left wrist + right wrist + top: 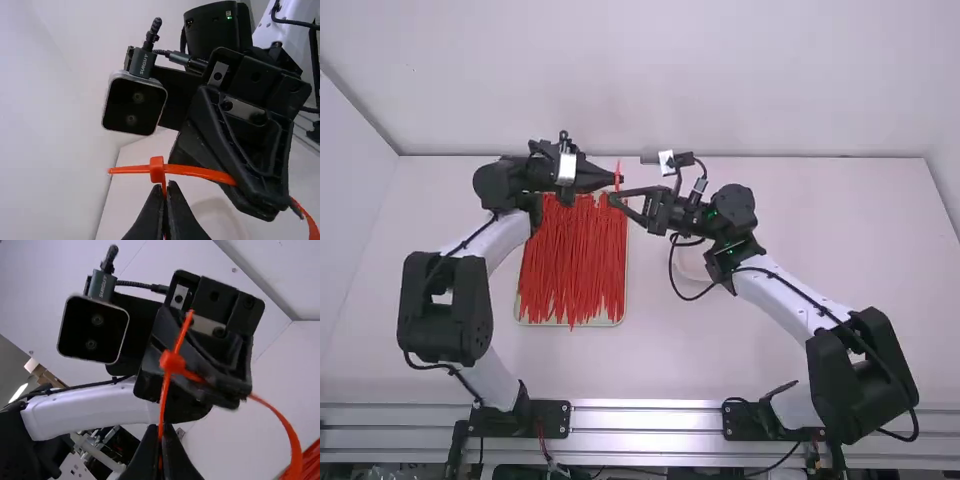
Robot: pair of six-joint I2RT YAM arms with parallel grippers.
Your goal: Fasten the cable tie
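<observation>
Left gripper (163, 187) and right gripper (160, 429) each pinch one red cable tie (156, 170) by the pile of spare ties (570, 260) on the tabletop (840, 220).

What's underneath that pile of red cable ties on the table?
A pale flat tray: its rim shows along the near edge and one side of the pile of cable ties. The tray's middle is covered, so anything else beneath the pile is hidden.

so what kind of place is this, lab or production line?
Likely a robot lab test cell: white table boxed by white walls, left arm and right arm mounted on an aluminium rail, pile of red cable ties as task stock.
</observation>
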